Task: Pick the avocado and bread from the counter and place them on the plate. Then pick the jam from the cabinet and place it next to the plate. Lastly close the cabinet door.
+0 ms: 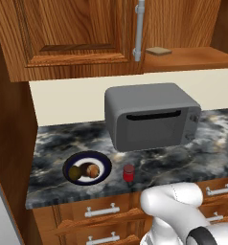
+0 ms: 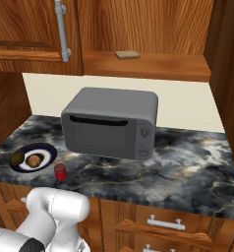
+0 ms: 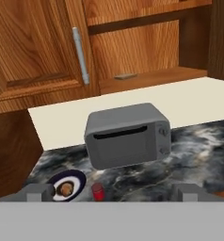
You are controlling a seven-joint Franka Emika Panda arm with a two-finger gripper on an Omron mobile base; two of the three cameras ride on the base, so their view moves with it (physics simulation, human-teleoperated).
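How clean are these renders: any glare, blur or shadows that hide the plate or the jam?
Left base view: evenly lit, no glare; plate and jam sharp, a soft shadow under the microwave. Right base view: equally flat and crisp. Hand view: plate and jam small and low, slightly coarse, not blurred.

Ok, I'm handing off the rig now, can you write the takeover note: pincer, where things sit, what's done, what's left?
Pincer: open, holding nothing, pulled back from the counter.
Avocado and bread: both on the plate, at the counter's left end.
Jam: upright on the counter just right of the plate, apart from it.
Cabinet: left door shut; right side open, shelf exposed with a flat tan slab on it.
Done: both foods plated, jam placed.
Left: close the cabinet door.
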